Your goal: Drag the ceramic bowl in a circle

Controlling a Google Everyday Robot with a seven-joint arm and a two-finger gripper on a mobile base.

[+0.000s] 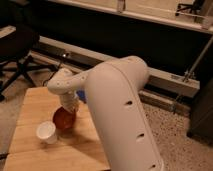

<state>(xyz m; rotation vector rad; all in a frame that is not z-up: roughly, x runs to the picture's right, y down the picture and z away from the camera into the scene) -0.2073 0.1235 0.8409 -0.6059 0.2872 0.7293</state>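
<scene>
Dim surroundings frame what we see: a dark wall runs across the far side, with a pale rail point(165, 80) along its foot and a speckled floor point(175, 130) to the right. At the far left we make out one black office chair point(17, 52), partly cut off by the edge of the view.

Near left stands one wooden table point(35, 100). Its near edge runs out of view, and its right part is hidden behind the arm point(120, 115). That single white arm fills much of the near right and bends left over the tabletop.

We count one ceramic bowl point(62, 120), orange-red, sitting on the table toward its middle. Its far rim is covered by the gripper point(69, 107), which reaches down from the wrist and meets the bowl at that far right rim. We cannot tell whether the gripper is apart or clamped on the rim, since the wrist and the bowl hide that spot.

One white cup point(46, 132) stands upright just near and left of the bowl. They are so close that we cannot tell whether they touch. A small blue patch point(81, 95) shows behind the arm; we cannot make out what it is.
</scene>
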